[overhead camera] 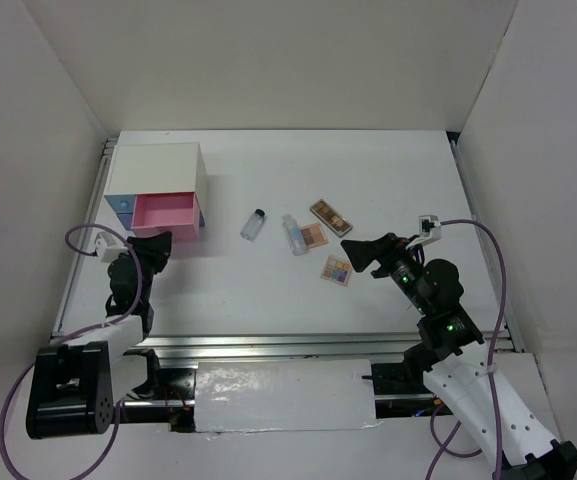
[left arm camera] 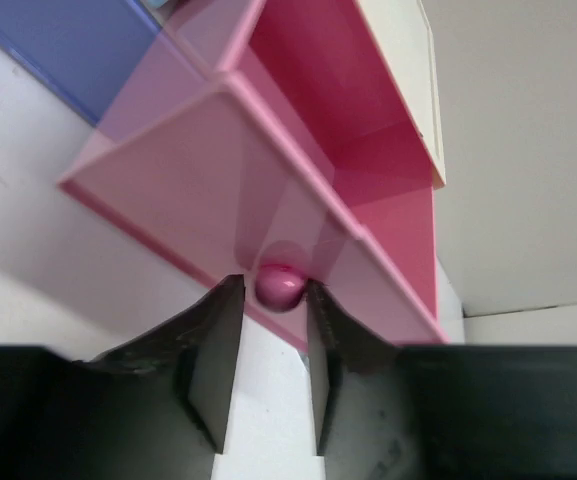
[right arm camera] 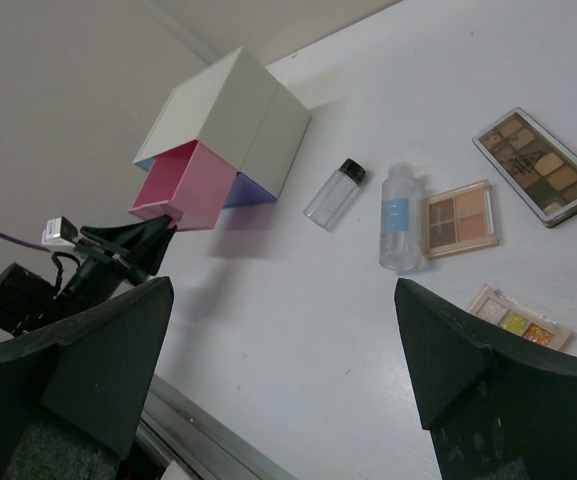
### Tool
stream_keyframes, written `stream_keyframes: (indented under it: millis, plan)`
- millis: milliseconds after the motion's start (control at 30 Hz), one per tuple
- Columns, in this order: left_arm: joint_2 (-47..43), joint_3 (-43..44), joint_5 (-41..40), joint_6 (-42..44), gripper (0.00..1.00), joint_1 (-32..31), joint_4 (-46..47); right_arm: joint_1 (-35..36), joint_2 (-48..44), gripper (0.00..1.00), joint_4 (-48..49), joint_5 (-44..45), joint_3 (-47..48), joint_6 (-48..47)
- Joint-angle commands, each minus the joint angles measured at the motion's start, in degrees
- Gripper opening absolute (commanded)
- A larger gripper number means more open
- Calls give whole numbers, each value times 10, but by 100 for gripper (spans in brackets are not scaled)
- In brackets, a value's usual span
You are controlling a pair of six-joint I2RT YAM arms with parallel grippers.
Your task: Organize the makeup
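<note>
The white box point(overhead camera: 158, 165) sits at the far left of the table point(overhead camera: 268, 295). Its pink drawer point(overhead camera: 166, 216) is out, so things can go in. The makeup point(overhead camera: 313, 236) lies loose mid-table. The right gripper point(right arm camera: 283, 300) hangs wide open beside it, holding nothing (ready to grab, I think). The left gripper point(left arm camera: 271, 290) is opening around the drawer's little knob point(left arm camera: 279, 284).

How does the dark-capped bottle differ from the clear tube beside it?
The dark-capped bottle is shorter than the clear tube. The bottle's cap is dark and no label shows on it; the tube's top is pale and it carries a blue label. The bottle lies alone, while the tube lies right beside the pinkish-tan palette. Both are clear and lie on their sides on the table.
</note>
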Motion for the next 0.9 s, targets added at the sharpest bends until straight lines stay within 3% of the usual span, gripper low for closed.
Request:
stream_keyframes:
  millis: [0, 33, 100, 167, 300, 400, 500, 567, 667, 700, 800, 867]
  plan:
    - [-23, -19, -9, 17, 47, 2, 9, 2, -4, 100, 27, -4, 5, -6]
    - [-28, -20, -10, 21, 56, 3, 4, 1, -4, 100, 27, -5, 5, -6]
    - [-30, -17, -10, 27, 86, 3, -17, 2, -3, 100, 28, -6, 5, -6]
    - [-42, -12, -7, 36, 99, 3, -27, 1, -1, 100, 29, -6, 5, -5]
    - [-115, -12, 8, 41, 99, 2, -68, 2, 1, 100, 27, -6, 6, -6]
    - [-213, 5, 16, 57, 99, -13, -190, 2, 0, 100, 25, -5, 7, -6]
    - [-287, 55, -69, 120, 99, -86, -352, 1, 2, 100, 28, -6, 6, -4]
    - [-293, 117, -131, 138, 99, -175, -460, 2, 3, 100, 26, -5, 7, 1]
    - [-235, 214, -268, 140, 100, -325, -577, 2, 16, 100, 8, 9, 18, 3]
    - [-186, 263, -342, 127, 99, -365, -598, 1, 17, 100, 2, 16, 21, 4]
    - [-59, 359, -464, 93, 99, -543, -666, 1, 9, 100, -13, 47, 21, 9]
    - [36, 406, -482, 77, 100, -576, -700, 1, -7, 100, -18, 66, 17, 15]
